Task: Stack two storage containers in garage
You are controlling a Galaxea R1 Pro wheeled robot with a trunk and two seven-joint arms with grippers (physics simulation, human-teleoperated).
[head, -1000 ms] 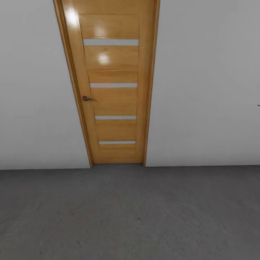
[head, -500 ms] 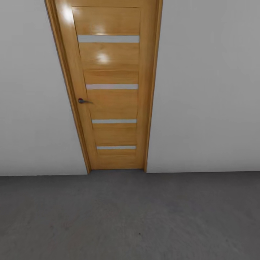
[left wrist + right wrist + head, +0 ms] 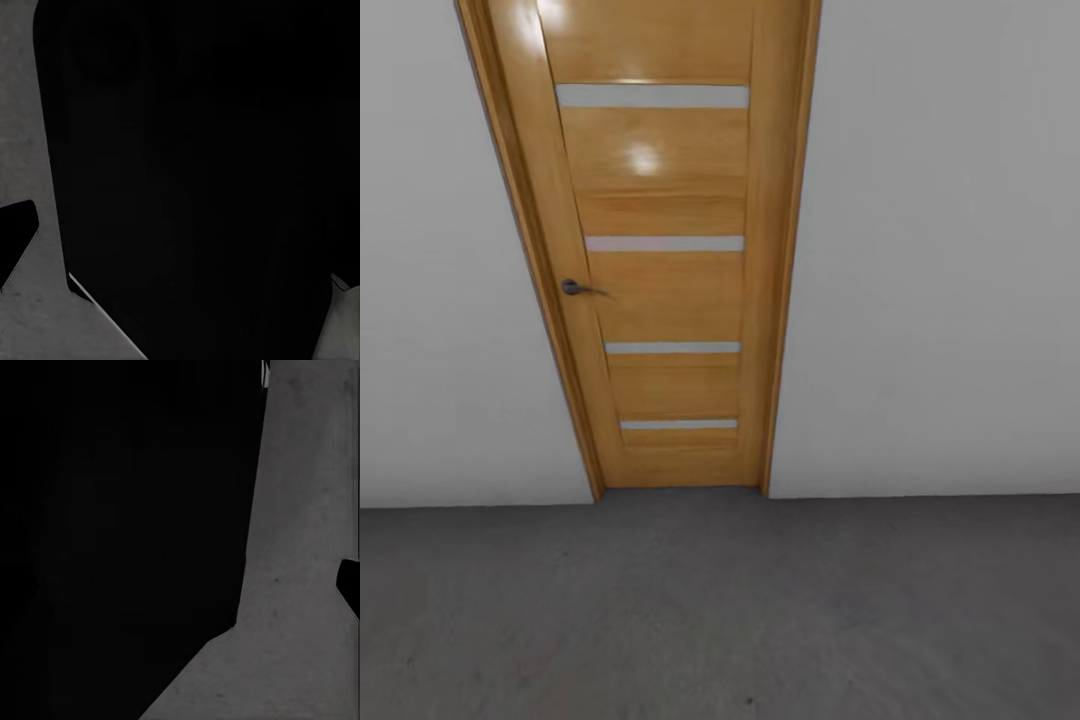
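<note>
Camera has closed in on the wooden door (image 3: 665, 270) since a second ago: it fills more of the head view and its foot sits lower; the things themselves haven't shifted. Door is shut, handle (image 3: 572, 288) near its left edge, pale wall (image 3: 930, 250) either side, dark grey concrete floor (image 3: 720, 610) in front. Storage containers aren't visible here, so I can't place them. Wrist views are mostly black with slivers of floor; pincer state on either arm: can't tell. Judgement: robot in transit, stacking not confirmed
</note>
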